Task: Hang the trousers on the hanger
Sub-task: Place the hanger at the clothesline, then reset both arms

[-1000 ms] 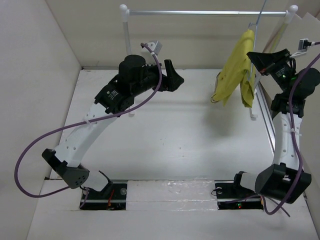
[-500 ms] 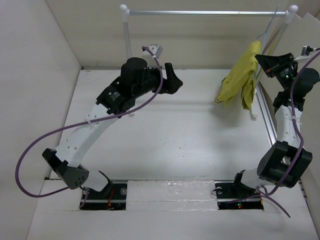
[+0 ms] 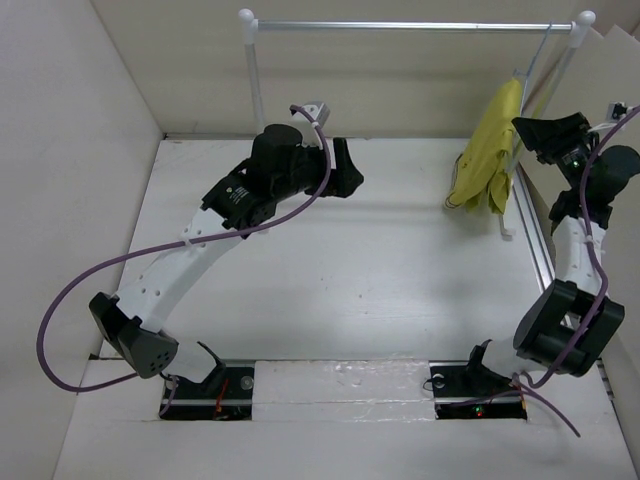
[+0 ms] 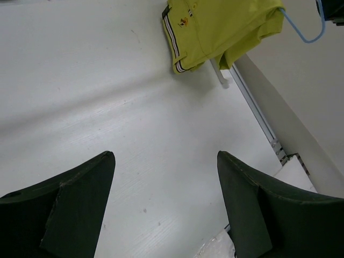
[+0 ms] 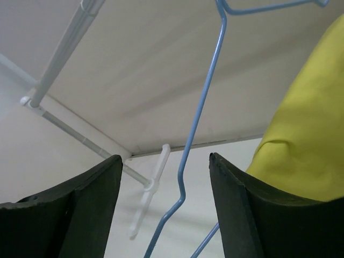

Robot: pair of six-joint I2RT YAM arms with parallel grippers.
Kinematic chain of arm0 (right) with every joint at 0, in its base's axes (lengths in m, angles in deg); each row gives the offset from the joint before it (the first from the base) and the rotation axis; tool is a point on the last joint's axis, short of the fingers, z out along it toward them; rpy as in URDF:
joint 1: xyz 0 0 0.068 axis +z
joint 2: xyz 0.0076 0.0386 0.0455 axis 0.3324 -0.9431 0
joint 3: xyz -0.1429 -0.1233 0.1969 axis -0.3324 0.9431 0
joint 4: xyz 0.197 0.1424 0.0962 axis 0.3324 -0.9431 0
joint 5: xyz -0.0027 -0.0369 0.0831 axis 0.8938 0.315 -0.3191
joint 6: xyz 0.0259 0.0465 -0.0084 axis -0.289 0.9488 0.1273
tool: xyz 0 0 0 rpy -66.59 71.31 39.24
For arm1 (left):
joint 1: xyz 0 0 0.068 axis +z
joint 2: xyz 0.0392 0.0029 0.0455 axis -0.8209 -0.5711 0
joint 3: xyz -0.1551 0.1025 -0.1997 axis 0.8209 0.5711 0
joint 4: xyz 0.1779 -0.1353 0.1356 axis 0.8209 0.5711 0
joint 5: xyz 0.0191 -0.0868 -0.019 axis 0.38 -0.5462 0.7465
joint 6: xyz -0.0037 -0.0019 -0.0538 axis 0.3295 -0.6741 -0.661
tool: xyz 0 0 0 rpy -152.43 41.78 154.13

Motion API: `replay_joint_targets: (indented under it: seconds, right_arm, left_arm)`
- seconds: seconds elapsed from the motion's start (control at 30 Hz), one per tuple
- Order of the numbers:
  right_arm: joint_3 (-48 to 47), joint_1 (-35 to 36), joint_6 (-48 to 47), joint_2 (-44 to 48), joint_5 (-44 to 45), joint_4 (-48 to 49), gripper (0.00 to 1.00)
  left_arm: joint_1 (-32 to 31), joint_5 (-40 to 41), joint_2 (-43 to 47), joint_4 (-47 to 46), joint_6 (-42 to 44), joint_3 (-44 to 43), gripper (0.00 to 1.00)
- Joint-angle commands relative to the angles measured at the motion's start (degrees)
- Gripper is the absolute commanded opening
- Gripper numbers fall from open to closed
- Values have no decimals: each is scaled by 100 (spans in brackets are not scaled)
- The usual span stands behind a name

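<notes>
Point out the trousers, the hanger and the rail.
trousers (image 4: 215, 27): left wrist view, middle of the yellow fabric.
hanger (image 5: 200, 107): right wrist view, its long blue wire.
rail (image 3: 400, 25): top external view, middle of the bar.

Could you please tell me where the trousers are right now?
In the top view, the trousers hang at the far right, draped over the hanger beneath the rail's right end, just left of the right tool.
</notes>
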Motion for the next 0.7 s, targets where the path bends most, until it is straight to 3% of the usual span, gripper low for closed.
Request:
replay_joint_targets:
  seconds: [0.0, 0.2, 0.27, 0.3, 0.33, 0.43, 0.57, 0.6, 0.63, 0.67]
  right_arm:
    - [-539, -100, -653, 75, -135, -175, 72]
    - [-1568, -213, -2323, 268, 321, -3055, 86]
    - [-1981, -267, -2615, 408, 636, -3619, 85]
    - [-2113, -267, -2877, 470, 734, -3814, 81]
    - [-2236, -267, -2975, 540, 813, -4042, 100]
    - [-2457, -180, -3100, 918, 893, -3949, 100]
    - [-2098, 794, -3073, 1542, 674, -3009, 100]
    - [-1783, 1302, -3169, 1813, 630, -2729, 100]
    - [-1162, 2037, -3379, 2094, 508, -2630, 100]
    - [-1156, 2045, -3381, 2097, 507, -2612, 100]
  left_arm:
    - [-5, 20, 114, -196, -29, 66, 73]
    - [-5, 318, 96, -65, -73, -74, 81]
    - [-5, 538, 140, -55, -82, -215, 99]
    - [-5, 773, 149, -29, -90, -215, 99]
    - [-5, 1011, 158, -12, -99, -415, 99]
    - [-5, 1354, 140, 164, -126, -697, 99]
    - [555, 891, 350, 226, -564, -576, 99]
    - [949, 768, 656, 182, -791, -427, 99]
    - [1422, 628, 1120, 34, -907, 314, 99]
    - [1427, 626, 1342, -11, -908, 321, 99]
